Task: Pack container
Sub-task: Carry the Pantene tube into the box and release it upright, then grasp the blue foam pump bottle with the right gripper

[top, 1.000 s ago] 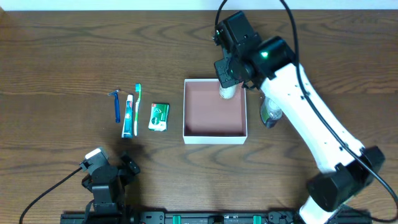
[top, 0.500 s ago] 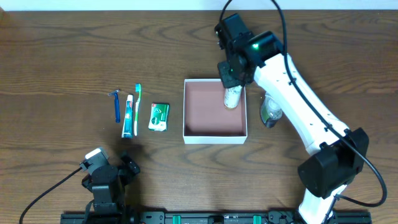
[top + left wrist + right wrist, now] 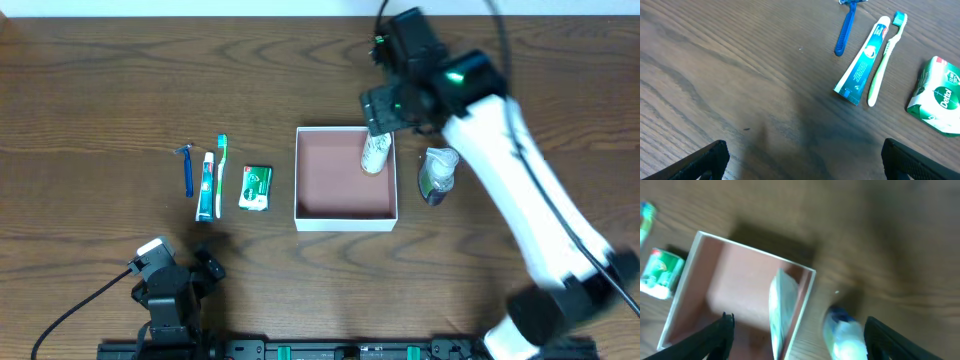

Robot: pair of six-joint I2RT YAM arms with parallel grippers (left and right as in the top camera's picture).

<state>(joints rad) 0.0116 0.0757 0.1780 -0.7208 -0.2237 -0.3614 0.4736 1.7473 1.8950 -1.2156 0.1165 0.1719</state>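
The container is a shallow, white-walled square box, pinkish-brown inside.

The table was dark wood with clear grain, mostly matt with a faint sheen. The container looked like thin white card on the walls, dull matt pinkish-brown inside. The toothpaste tube and the green soap wrapper were shiny, printed, plastic-looking stuff. The razor and toothbrush were smooth hard plastic. My right arm's shell was glossy white plastic.
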